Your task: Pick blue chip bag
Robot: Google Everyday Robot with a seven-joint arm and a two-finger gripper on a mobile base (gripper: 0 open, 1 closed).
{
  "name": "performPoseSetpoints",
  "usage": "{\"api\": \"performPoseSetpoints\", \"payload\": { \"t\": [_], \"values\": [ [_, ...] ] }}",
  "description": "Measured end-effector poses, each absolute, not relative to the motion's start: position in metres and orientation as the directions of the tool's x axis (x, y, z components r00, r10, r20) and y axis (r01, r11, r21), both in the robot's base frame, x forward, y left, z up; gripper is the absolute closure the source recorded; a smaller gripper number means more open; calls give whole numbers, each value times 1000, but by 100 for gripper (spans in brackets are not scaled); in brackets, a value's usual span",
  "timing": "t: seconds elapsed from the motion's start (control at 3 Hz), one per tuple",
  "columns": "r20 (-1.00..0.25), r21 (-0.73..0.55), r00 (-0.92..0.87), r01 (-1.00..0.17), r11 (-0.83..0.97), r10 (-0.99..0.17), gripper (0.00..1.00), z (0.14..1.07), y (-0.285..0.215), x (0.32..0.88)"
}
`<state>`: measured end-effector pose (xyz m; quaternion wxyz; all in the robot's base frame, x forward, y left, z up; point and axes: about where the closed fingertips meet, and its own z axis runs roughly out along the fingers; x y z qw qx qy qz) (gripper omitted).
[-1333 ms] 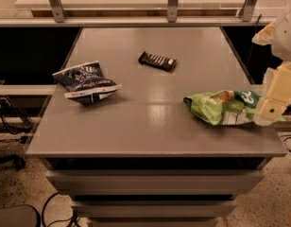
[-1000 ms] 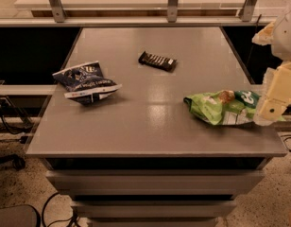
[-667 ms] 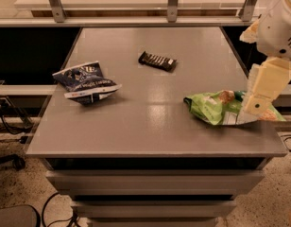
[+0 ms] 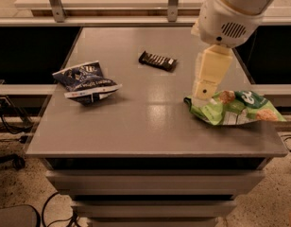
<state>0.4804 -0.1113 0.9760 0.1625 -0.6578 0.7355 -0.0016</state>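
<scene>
Altogether three items lie on the grey rectangular surface point(image 4: 150, 131): one dark navy-blue glossy chip bag point(image 4: 85, 82) with white lettering, one small dark brown candy bar point(image 4: 158, 60) and one bright green snack bag point(image 4: 235, 109). The navy bag sits at the surface's left side, well apart from the single cream-coloured gripper point(image 4: 203, 92), which hangs at the right, just over the green bag's left end. The gripper is open.

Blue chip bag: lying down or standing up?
Lying down: the dark navy glossy chip bag rests on the grey table; the pincer hangs apart, beside the green snack bag.
</scene>
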Motion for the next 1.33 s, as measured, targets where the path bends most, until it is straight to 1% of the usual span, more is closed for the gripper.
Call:
{"api": "performPoseSetpoints", "payload": {
  "t": [0.33,0.67,1.0,1.33],
  "values": [
    [-243,-197,-88,-971,138,-966,0,969,-57,503],
    [-243,-200,-86,-970,137,-966,0,969,-57,503],
    [-269,-178,-127,-968,179,-955,0,967,-46,508],
    [-272,-143,-160,-968,204,-949,0,961,-13,522]
  ]
}}
